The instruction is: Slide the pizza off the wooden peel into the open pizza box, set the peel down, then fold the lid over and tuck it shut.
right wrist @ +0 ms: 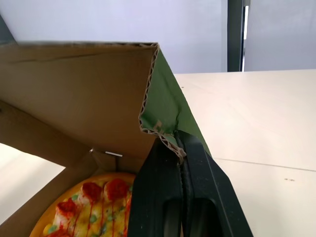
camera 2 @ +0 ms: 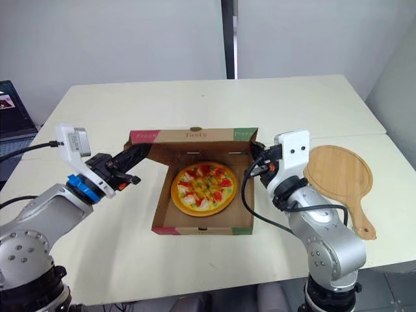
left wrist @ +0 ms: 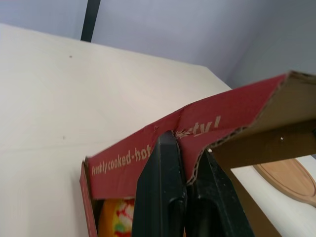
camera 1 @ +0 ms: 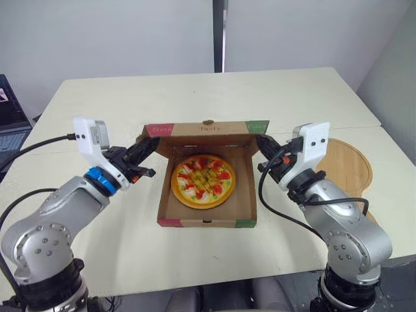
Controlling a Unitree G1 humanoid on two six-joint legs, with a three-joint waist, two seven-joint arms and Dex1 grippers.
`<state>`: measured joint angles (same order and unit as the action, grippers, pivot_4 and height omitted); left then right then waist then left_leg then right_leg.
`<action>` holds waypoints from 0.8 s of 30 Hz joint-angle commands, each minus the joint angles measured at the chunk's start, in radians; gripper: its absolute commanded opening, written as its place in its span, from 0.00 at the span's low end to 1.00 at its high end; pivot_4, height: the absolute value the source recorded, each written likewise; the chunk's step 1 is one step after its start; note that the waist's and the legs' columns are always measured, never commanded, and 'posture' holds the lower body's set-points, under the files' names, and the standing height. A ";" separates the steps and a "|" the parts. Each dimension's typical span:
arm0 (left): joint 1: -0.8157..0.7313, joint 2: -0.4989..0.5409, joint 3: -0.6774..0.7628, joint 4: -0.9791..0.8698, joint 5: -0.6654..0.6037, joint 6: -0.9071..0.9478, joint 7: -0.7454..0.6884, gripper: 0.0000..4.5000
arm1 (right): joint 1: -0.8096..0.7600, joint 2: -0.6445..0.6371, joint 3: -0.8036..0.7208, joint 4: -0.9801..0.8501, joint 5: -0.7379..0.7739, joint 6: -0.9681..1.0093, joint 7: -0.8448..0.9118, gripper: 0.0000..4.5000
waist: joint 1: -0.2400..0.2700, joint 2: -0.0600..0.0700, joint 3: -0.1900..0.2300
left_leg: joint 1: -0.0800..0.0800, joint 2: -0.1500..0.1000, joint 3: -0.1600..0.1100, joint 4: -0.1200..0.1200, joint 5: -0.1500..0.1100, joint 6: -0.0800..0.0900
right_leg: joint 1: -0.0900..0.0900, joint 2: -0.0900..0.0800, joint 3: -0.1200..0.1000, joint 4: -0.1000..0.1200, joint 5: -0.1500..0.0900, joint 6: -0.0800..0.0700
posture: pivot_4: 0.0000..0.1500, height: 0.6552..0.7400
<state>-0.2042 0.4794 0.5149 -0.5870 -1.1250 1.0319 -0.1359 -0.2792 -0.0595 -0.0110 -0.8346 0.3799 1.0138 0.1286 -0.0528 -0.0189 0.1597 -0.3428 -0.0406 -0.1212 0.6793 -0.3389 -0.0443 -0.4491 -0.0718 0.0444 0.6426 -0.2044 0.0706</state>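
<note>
- Pizza box (camera 1: 207, 222): sits open near the middle of the pale surface (camera 1: 195, 97), its front wall toward the robot. The front corners carry a red patch on the left and a green patch on the right.
- Pizza (camera 1: 203, 181): lies flat inside the box tray, roughly centred, with its red, yellow and white toppings in plain sight. It rests fully within the tray walls.
- Lid (camera 1: 207, 129): hinged at the far side of the box and partly raised, leaning over the rear of the tray. Its front strip faces the head camera with "Tasty" printed on it, red at the left end and green at the right end.
- Left tool (camera 1: 153, 143): placed at the left corner of the lid. In the left wrist view its fingers (left wrist: 165, 173) are pressed together on the corrugated edge of the red-printed flap, pinching the lid.
- Right tool (camera 1: 263, 143): placed at the right corner of the lid. In the right wrist view its fingers (right wrist: 158, 187) are closed on the cardboard edge where the green flap meets the lid panel, pinching the lid.
- Peel (camera 2: 339, 172): lies flat on the surface to the right of the box, beyond the right arm and apart from the box. Its round blade is bare and its handle points toward the near right edge of the surface.
- Laptop (camera 1: 10, 117): dark, located past the left edge of the surface.
</note>
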 commanded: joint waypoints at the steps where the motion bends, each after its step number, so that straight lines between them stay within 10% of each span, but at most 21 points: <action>1: 0.036 0.011 -0.020 -0.059 -0.034 -0.031 0.006 0.00 | 0.033 0.025 0.040 -0.018 0.081 0.046 0.019 0.00 | 0.000 0.000 0.000 | 0.000 0.000 0.000 0.000 0.000 0.000 | 0.000 0.000 0.000 0.000 0.000 0.000 | 1.00 1.00; 24: 0.221 0.057 -0.077 -0.102 -0.015 -0.188 -0.014 0.00 | 0.188 -0.031 0.073 -0.019 0.213 0.081 -0.017 0.00 | -0.001 0.000 -0.001 | 0.015 0.002 0.001 -0.009 -0.002 0.004 | 0.011 0.002 -0.001 -0.002 -0.005 -0.004 | 1.00 1.00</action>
<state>0.0120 0.5240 0.4627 -0.6398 -1.1243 0.8569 -0.1208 -0.1155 -0.1047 0.0065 -0.8823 0.5610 1.0675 0.1028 -0.0538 -0.0190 0.1591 -0.3274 -0.0384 -0.1207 0.6708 -0.3414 -0.0402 -0.4375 -0.0701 0.0434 0.6407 -0.2090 0.0670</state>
